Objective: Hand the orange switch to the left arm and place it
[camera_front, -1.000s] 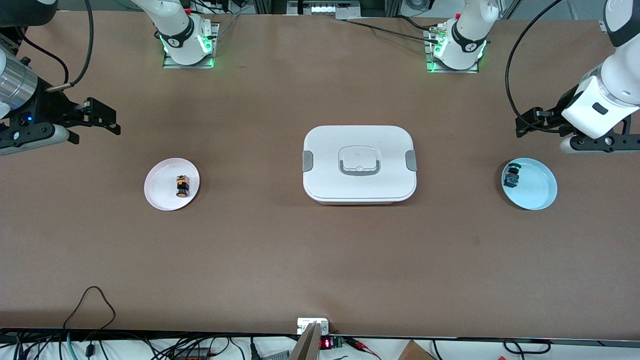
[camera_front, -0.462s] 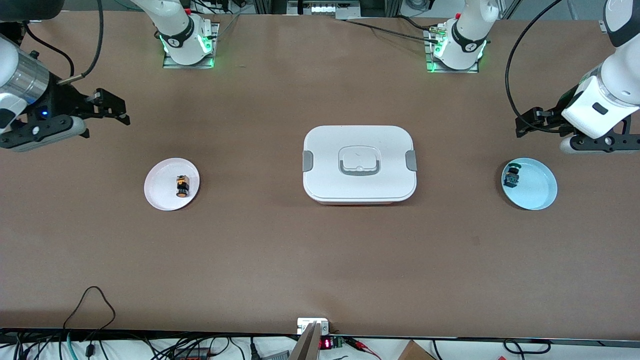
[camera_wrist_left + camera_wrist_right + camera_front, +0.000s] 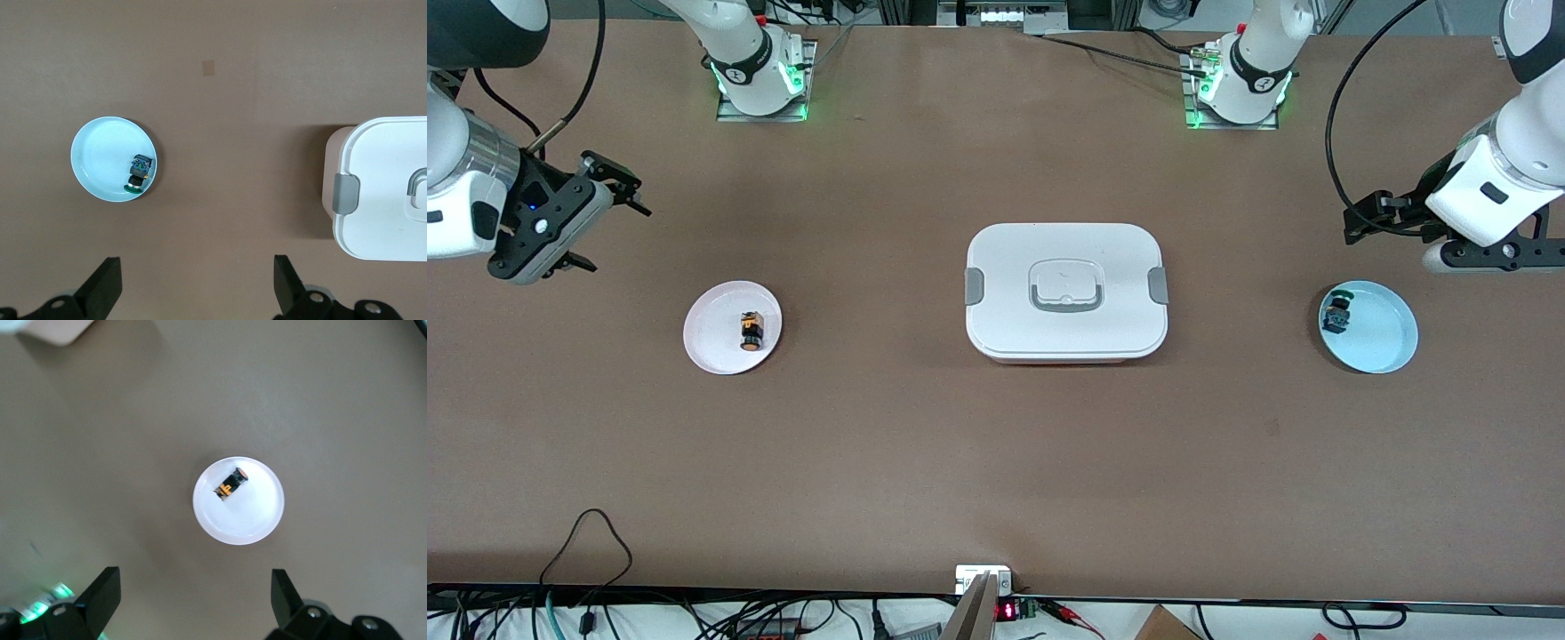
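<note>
Right gripper (image 3: 618,191), jaws wide and empty, up at the frame's left edge, above the bare table. Down and to the right of it, the orange switch (image 3: 751,331) on a pink plate (image 3: 710,336), long axis running up-down in the front view. Much closer to this arm. Open table all round the plate. Box (image 3: 1065,292) at center frame, well apart. Left gripper (image 3: 1362,220) waiting, jaws spread, above a blue plate (image 3: 1383,342) with a green part (image 3: 1336,312).

We looked down on a broad brown table (image 3: 925,444), evenly lit and matte. Black cables (image 3: 587,533) trailed along its edge nearest the front camera, beside a small red-lit display (image 3: 1007,611) and a cardboard corner (image 3: 1165,625).
</note>
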Available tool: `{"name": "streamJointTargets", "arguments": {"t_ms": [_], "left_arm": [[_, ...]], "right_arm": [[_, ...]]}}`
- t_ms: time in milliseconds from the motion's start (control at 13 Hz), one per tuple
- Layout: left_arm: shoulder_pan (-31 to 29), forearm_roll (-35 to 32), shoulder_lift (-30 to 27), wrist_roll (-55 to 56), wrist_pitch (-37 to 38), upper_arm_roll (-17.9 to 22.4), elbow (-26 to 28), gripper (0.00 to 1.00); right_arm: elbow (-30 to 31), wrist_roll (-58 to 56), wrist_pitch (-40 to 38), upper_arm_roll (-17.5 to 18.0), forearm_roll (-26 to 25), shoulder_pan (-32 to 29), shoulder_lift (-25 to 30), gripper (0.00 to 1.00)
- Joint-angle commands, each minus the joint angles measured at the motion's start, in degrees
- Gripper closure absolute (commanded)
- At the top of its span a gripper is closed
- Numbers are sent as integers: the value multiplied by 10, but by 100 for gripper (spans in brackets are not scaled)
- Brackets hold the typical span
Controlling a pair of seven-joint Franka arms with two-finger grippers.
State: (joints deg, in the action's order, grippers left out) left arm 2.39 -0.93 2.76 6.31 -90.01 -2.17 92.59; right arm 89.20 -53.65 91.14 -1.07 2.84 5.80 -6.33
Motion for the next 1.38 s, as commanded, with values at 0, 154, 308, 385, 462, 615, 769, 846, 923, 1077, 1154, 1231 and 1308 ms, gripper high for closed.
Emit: {"name": "streamJointTargets", "arguments": {"t_ms": [0, 154, 308, 385, 462, 615, 769, 846, 923, 1077, 1154, 1231, 1308], "left_arm": [[2, -2, 6, 5, 8, 1, -16, 0], [2, -2, 6, 5, 8, 1, -16, 0], [2, -2, 6, 5, 8, 1, -16, 0], [2, -2, 6, 5, 8, 1, -16, 0], [2, -2, 6, 5, 8, 1, -16, 0], [2, -2, 6, 5, 8, 1, -16, 0], [2, -2, 7, 5, 8, 1, -17, 0], [2, -2, 7, 5, 8, 1, -16, 0], [2, -2, 7, 5, 8, 1, -16, 0], [2, -2, 7, 5, 8, 1, -17, 0], [2, -2, 7, 5, 8, 1, -16, 0], [2, -2, 7, 5, 8, 1, -17, 0], [2, -2, 7, 5, 8, 1, -17, 0]], "right_arm": [[-4, -141, 10, 3, -32, 3, -3, 0], [-5, -233, 13, 4, -50, 5, -5, 0], [-3, -282, 11, 6, -50, 6, -8, 0], [-3, -290, 5, 8, -50, 8, -14, 0], [0, -302, 4, 8, -50, 15, -24, 0], [18, -320, 18, 8, -50, 17, -43, 0], [46, -358, 65, 8, -50, 18, -57, 0], [73, -375, 102, 8, -50, 17, -61, 0], [103, -384, 141, 8, -50, 17, -64, 0], [167, -394, 232, 8, -50, 18, -76, 0], [197, -404, 273, 9, -49, 19, -78, 0], [226, -405, 312, 9, -47, 19, -78, 0], [251, -404, 344, 9, -46, 19, -78, 0]]}}
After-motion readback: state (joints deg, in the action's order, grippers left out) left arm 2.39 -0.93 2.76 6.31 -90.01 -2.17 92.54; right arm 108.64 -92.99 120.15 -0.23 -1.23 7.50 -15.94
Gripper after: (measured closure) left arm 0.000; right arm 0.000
